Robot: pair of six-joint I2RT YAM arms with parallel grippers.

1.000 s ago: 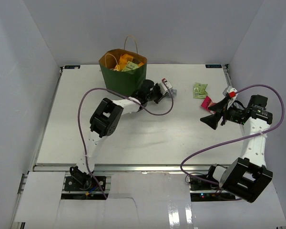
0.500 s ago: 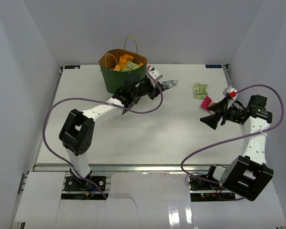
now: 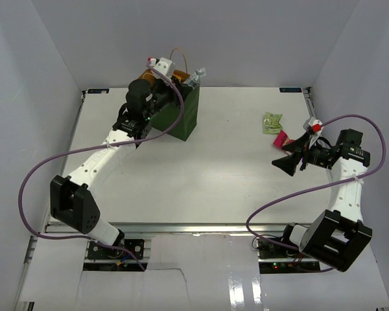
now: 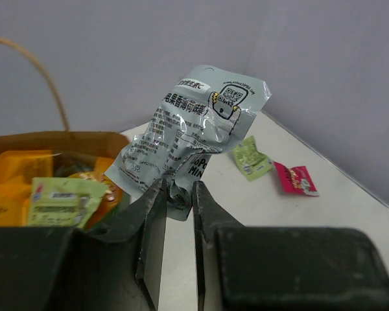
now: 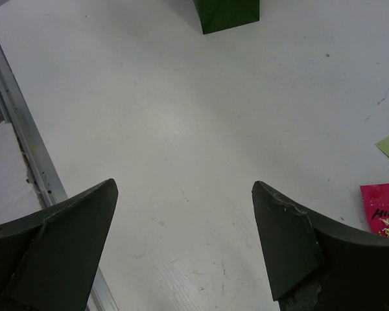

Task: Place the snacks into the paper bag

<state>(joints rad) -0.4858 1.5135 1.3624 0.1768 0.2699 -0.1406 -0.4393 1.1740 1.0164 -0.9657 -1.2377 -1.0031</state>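
While the left pincer [image 4: 178, 191] is clenching the bottom edge of a grey packet [image 4: 201, 123], it is holding that packet upright in the air beside the far right corner of the paper bag [image 3: 181, 120]. From the overhead view the packet is hanging level with the bag's rim. Whether it is lying fully over the opening or just outside the edge, I cannot tell.

Inside the bag, the left wrist view is showing orange packets [image 4: 13, 175] and a light-green wrapper [image 4: 58, 197] already lying in the brown interior, so a good part of the job is looking done. The grey packet is looking like the one in hand, with a short shift over the mouth and a release probably being all it is needing.

Two snacks are lying out on the worktop [image 3: 214, 175], well apart from the bag: a light-green packet [image 3: 271, 122] and, just beside it and nearer the right arm, a pink packet [image 3: 282, 139]. The right pincer [image 5: 183, 188] is hovering with its jaws spread wide and nothing between them, and the pink packet is showing at the edge of its own view. That arm is seeming best placed to be taking those two next.
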